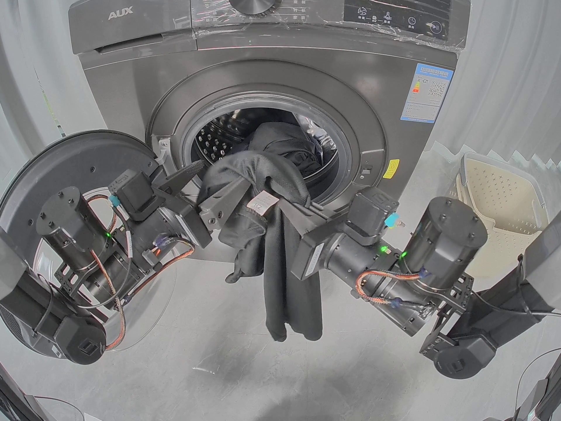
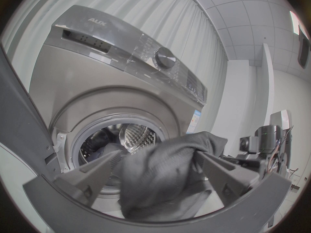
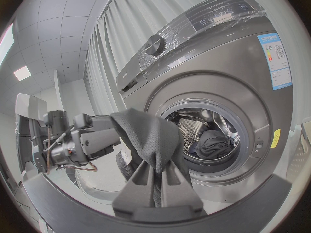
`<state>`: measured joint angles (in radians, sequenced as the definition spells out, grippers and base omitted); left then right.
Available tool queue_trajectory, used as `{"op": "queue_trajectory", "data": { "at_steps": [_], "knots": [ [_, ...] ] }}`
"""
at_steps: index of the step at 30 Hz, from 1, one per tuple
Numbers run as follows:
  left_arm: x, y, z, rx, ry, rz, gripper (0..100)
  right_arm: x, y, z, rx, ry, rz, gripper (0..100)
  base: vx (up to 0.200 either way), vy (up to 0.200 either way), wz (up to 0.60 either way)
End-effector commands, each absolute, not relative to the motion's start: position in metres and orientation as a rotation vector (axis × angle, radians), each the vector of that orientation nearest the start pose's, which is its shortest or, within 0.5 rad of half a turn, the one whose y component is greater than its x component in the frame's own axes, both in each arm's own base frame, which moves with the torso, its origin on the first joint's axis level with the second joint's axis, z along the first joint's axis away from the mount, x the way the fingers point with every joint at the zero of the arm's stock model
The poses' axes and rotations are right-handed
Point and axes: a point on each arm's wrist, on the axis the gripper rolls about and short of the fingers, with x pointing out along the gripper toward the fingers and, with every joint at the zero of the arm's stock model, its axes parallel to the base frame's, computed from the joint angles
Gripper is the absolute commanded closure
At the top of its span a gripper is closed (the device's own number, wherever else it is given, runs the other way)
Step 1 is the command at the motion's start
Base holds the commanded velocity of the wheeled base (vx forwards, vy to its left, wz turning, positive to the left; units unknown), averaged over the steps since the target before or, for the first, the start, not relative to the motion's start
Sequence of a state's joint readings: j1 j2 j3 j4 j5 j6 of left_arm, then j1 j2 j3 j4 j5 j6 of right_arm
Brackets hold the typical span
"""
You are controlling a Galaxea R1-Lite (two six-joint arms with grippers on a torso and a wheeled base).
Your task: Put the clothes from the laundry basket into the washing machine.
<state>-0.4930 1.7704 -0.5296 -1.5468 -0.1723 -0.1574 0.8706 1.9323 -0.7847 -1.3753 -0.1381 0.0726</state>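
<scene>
Head view is showing us a black, limp fabric garment [image 1: 274, 264] hanging between both grippers, just before the open porthole of the grey front-loading washing machine [image 1: 175, 83], its long end dangling toward the floor. The right gripper [image 3: 156, 182] is clamping a fold of it. The left gripper [image 2: 158, 165] is standing spread, with cloth bunching between its fingers.

We are judging this to be the unloading step. Next, the arms are going to need to carry the bundle away from the rim and the dark clothes [image 1: 286, 138] lying in the drum, and let go over the laundry basket.

The right arm is hiding part of the cream perforated plastic laundry basket [image 1: 502, 200], so we are unable to tell what is inside.
</scene>
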Motion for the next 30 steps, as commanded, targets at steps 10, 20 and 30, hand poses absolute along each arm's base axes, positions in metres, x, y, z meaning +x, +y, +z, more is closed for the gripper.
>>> {"op": "queue_trajectory", "data": {
  "at_steps": [10, 20, 30],
  "knots": [
    [0.266, -0.128, 0.164, -0.182, -0.191, -0.625, 0, 0.211, 0.245, 0.188, 0.194, -0.195, 0.735, 100, 0.0, 0.0, 0.0],
    [0.267, -0.125, 0.162, -0.179, -0.185, -0.614, 0, 0.218, 0.24, 0.194, 0.202, -0.212, 0.7, 100, 0.0, 0.0, 0.0],
    [0.26, -0.126, 0.149, -0.164, -0.125, -0.642, 0, 0.222, 0.239, 0.197, 0.21, -0.226, 0.687, 100, 0.0, 0.0, 0.0]
  ]
}}
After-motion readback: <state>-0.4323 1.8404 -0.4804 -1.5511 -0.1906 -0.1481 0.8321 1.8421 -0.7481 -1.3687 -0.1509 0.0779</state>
